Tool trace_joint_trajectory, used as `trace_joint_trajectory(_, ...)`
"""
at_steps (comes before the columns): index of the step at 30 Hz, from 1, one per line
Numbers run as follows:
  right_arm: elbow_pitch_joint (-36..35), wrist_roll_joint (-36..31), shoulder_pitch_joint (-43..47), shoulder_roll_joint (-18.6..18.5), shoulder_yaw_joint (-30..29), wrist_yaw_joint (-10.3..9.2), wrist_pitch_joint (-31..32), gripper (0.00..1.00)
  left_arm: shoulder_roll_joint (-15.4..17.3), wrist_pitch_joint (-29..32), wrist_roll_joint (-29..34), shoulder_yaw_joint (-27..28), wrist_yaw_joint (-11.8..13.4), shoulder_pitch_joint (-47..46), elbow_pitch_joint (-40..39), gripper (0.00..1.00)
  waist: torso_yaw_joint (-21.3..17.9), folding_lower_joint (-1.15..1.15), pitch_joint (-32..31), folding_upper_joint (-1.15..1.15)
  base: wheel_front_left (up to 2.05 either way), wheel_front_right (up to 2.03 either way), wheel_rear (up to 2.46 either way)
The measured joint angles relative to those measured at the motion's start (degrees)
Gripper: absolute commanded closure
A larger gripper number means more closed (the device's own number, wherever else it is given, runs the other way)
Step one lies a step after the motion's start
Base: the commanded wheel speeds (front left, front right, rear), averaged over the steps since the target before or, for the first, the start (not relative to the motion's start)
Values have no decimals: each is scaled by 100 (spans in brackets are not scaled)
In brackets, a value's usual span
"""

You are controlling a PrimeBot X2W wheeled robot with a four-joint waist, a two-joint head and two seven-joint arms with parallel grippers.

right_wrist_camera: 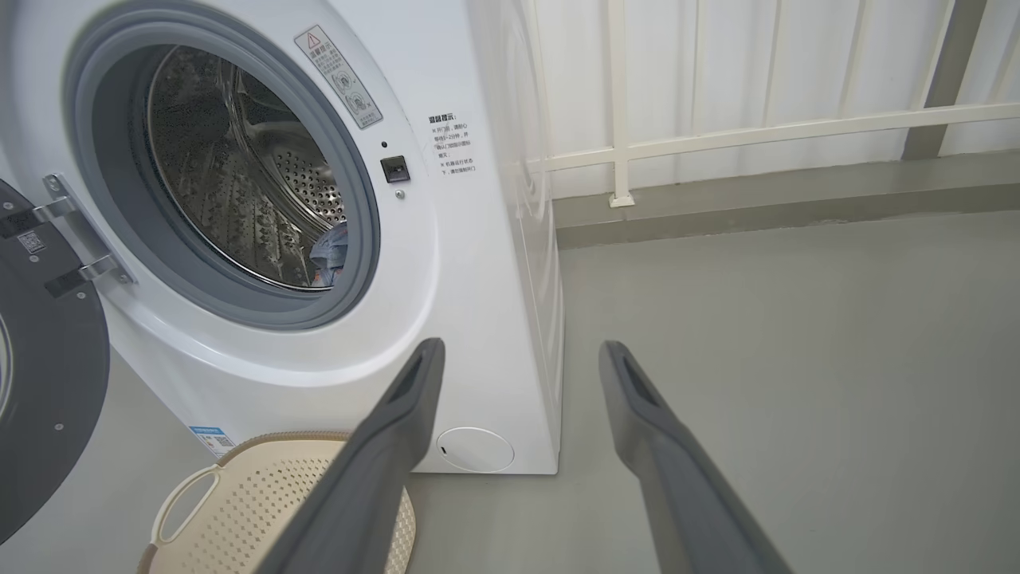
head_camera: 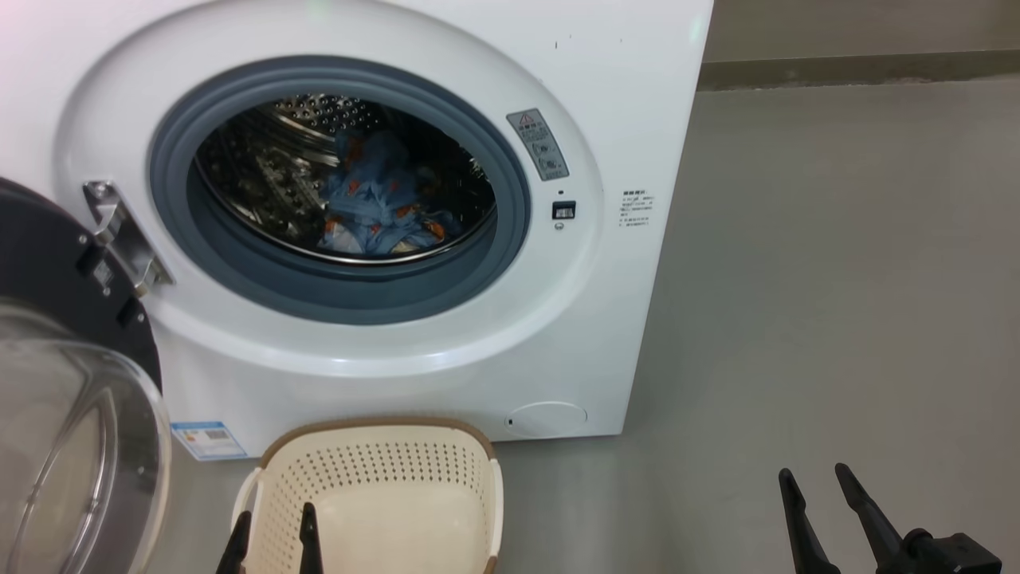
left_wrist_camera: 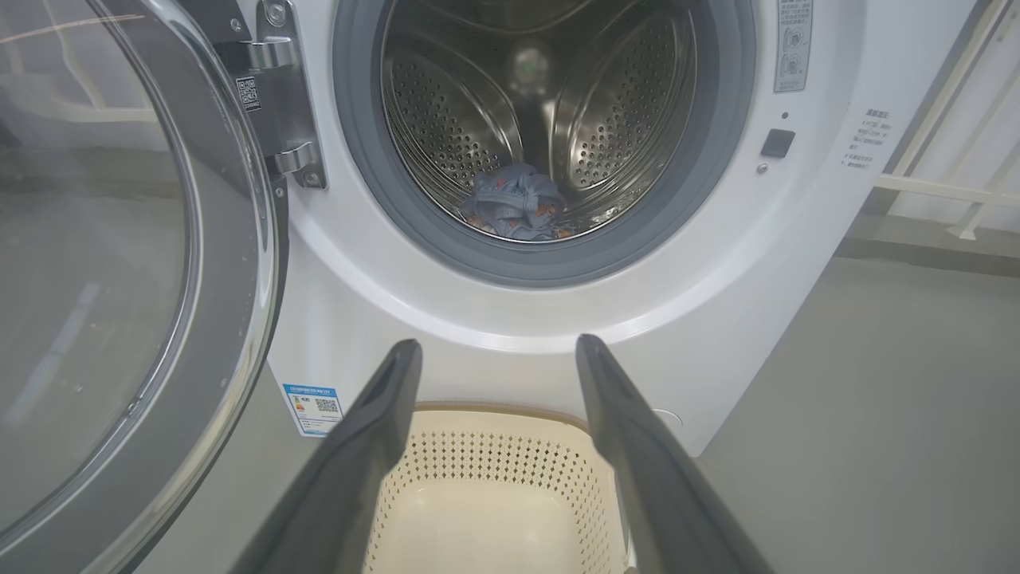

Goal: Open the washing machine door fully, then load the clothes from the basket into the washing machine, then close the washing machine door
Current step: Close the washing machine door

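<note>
Clothes (head_camera: 382,203) lie inside the washing machine (head_camera: 621,119), its door (head_camera: 48,263) swung open at left, the basket (head_camera: 374,466) just before it. Our left pincer (head_camera: 274,518) and right pincer (head_camera: 814,478) are spread, gripping nothing.

Over the basket (head_camera: 374,422), the left gripper (head_camera: 275,510) is showing two long matte charcoal fingers (left_wrist_camera: 358,446) tapering to narrow tips. Right of the basket, the right gripper (head_camera: 814,477) is showing matching fingers meeting a glossy black knuckle block (head_camera: 956,554).

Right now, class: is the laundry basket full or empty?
Empty: the basket has a bare cream floor where visible, and the clothes lie inside the drum.
</note>
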Motion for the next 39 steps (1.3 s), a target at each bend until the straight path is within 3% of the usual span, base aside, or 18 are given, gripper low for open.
trace_joint_trajectory(19, 27, 11, -2, -18, 52, 0, 0, 0, 0, 0, 56, -71, 89, -1, 29, 0, 1, 0, 123, 0, -169, 169, 0)
trace_joint_trajectory(39, 26, 18, -13, -5, 48, 0, 0, 0, 0, 0, 51, -112, 41, -29, 19, 0, 193, 0, 206, 0, -15, 15, 0)
